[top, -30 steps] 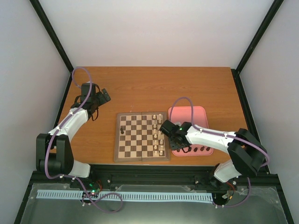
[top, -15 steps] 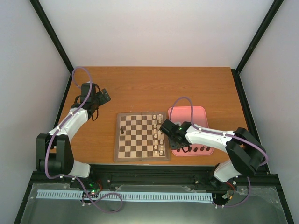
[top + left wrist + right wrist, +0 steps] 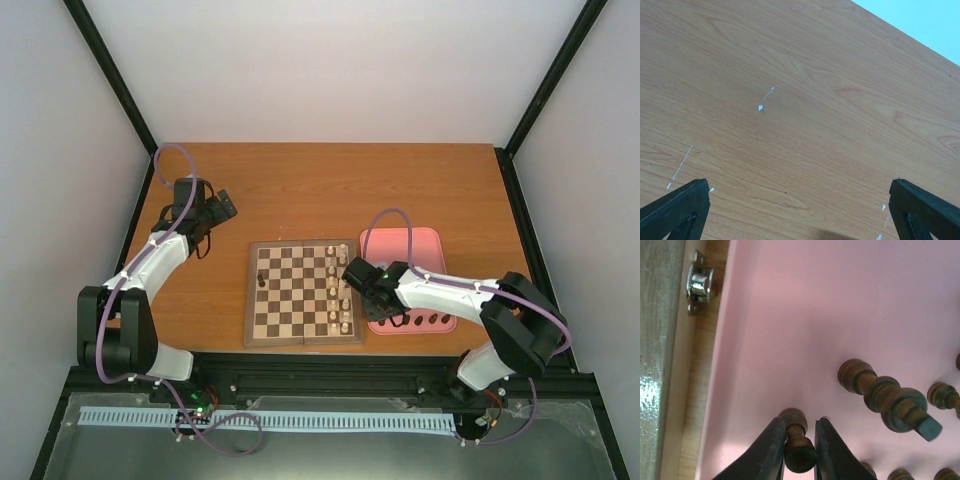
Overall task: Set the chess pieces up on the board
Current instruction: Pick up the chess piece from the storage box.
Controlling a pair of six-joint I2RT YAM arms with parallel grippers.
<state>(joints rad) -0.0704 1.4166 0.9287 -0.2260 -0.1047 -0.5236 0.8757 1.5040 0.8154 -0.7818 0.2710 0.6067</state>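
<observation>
- Two arms in view. The right gripper (image 3: 800,424) is down in the pink tray (image 3: 790,315), at the lower middle of its wrist view. Its two fingers (image 3: 771,450) are closing on both sides of one small dark piece (image 3: 799,447) standing on the tray floor, so it is not yet clamped on it.
- Dark pieces in the tray: I count seven in that wrist view. One is between the fingers. One larger piece (image 3: 890,400) stands upright right of centre, apart from that one. Five more sit at the right and bottom edges, only partly in frame.
- From above, the tray lies just beside the right edge of the board (image 3: 285,300), which sits in the centre of the frame.
- On the board, one lone dark piece (image 3: 262,279) stands near the left edge.
- The cream-white pieces (image 3: 338,290) run in two columns down the board's right side. They are too small for me to count exactly.
- The left gripper (image 3: 797,187) has its two fingertips wide apart in the bottom corners of its wrist view. Nothing is between them, just the table (image 3: 800,100) below.
- In the overhead view that left arm is at the upper left, well apart from the board.
- One metal fitting (image 3: 699,284) shows at the upper left of the right wrist view, outside the tray wall.
</observation>
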